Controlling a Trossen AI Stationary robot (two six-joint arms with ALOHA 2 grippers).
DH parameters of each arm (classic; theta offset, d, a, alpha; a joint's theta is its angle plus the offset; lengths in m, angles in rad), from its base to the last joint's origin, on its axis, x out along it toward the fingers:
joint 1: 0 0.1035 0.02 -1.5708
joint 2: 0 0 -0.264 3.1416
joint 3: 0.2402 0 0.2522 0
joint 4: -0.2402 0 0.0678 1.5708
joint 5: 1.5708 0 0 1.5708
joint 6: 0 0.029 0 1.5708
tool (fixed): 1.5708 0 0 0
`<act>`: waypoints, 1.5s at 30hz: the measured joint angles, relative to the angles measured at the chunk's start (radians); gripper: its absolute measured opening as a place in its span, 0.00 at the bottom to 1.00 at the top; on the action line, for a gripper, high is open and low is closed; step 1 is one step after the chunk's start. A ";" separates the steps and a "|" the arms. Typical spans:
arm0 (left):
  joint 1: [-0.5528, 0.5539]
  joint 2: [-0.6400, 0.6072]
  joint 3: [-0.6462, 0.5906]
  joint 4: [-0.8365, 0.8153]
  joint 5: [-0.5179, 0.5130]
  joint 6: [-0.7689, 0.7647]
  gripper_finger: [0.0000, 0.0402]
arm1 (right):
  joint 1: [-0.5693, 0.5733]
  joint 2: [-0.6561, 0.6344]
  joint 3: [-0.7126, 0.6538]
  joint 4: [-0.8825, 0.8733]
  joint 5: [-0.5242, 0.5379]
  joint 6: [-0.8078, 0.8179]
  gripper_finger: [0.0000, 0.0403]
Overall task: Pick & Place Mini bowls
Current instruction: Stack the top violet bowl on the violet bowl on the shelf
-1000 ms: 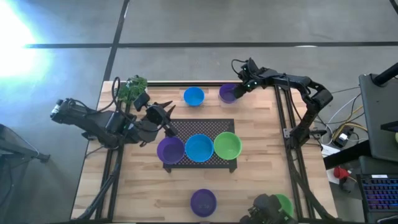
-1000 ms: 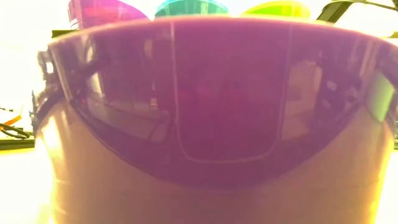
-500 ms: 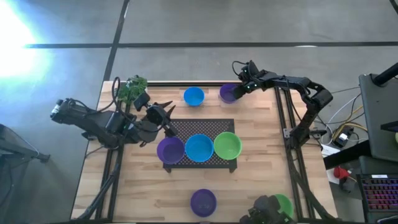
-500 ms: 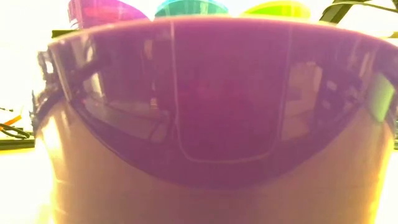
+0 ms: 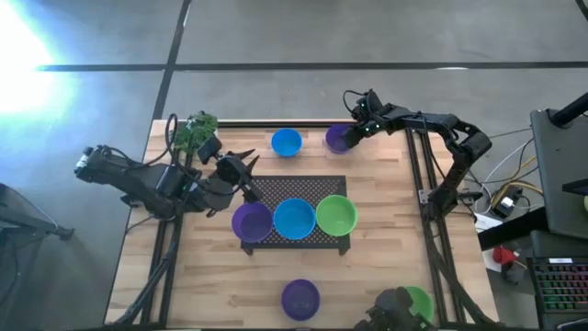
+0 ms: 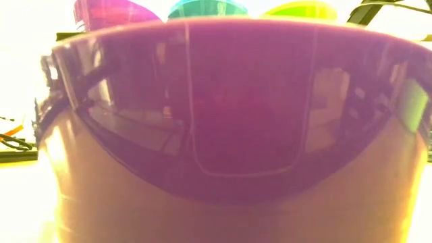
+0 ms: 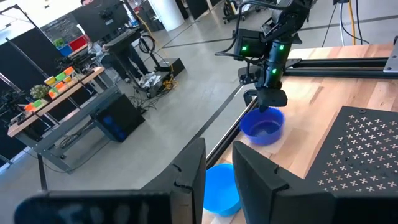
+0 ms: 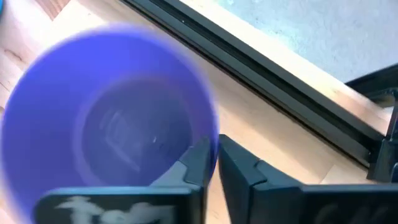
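Observation:
Several mini bowls are on the table. A purple bowl (image 5: 251,222), a blue bowl (image 5: 294,218) and a green bowl (image 5: 336,214) stand in a row on the black mesh mat (image 5: 303,183). A loose blue bowl (image 5: 286,142) and a purple bowl (image 5: 336,139) (image 7: 262,126) stand near the far edge. Another purple bowl (image 5: 300,298) sits at the near edge and fills the low view (image 6: 236,121). My right gripper (image 5: 353,134) (image 8: 213,162) is shut on the far purple bowl. My left gripper (image 5: 244,169) (image 7: 219,177) is open, hovering left of the mat. My right gripper pinches the far purple bowl by its rim (image 8: 211,134) on the side toward the table's right, one finger inside the bowl and one outside. The fingers come from above, slanting down. In the left wrist view the bowl's base appears to rest on the table.
A small leafy plant (image 5: 195,130) stands at the far left corner. A green bowl (image 5: 421,300) shows at the near right edge, partly behind a dark device (image 5: 390,308). Bare wood lies between the mat and the near purple bowl. Black frame rails (image 5: 418,175) run along the table's right side.

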 joint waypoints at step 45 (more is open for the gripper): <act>0.096 0.039 0.000 0.236 0.008 0.334 0.20 | 0.363 -0.461 0.069 0.302 0.216 -0.269 0.02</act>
